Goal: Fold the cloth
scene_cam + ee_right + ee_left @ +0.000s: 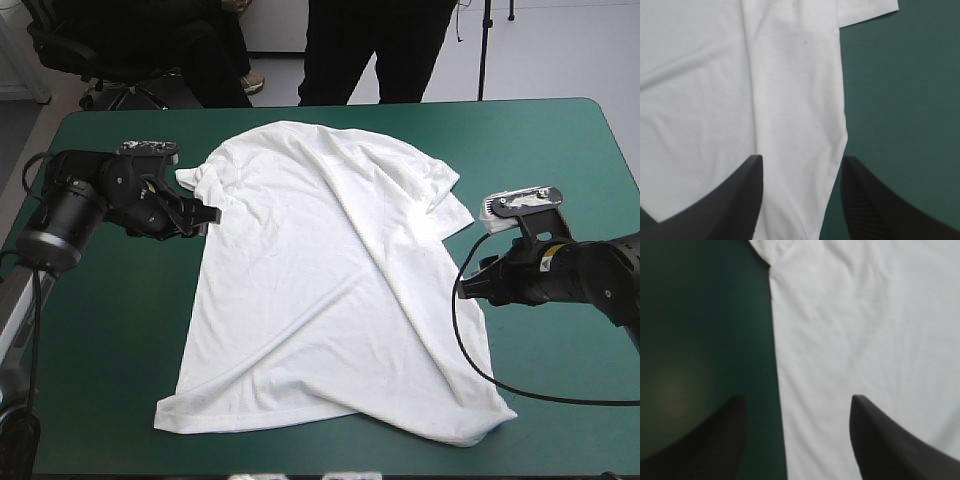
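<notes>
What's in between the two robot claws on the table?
The white T-shirt, spread flat on the teal-green cover, fills the stretch between the left claw and the right claw. The high view shows it best.
</notes>
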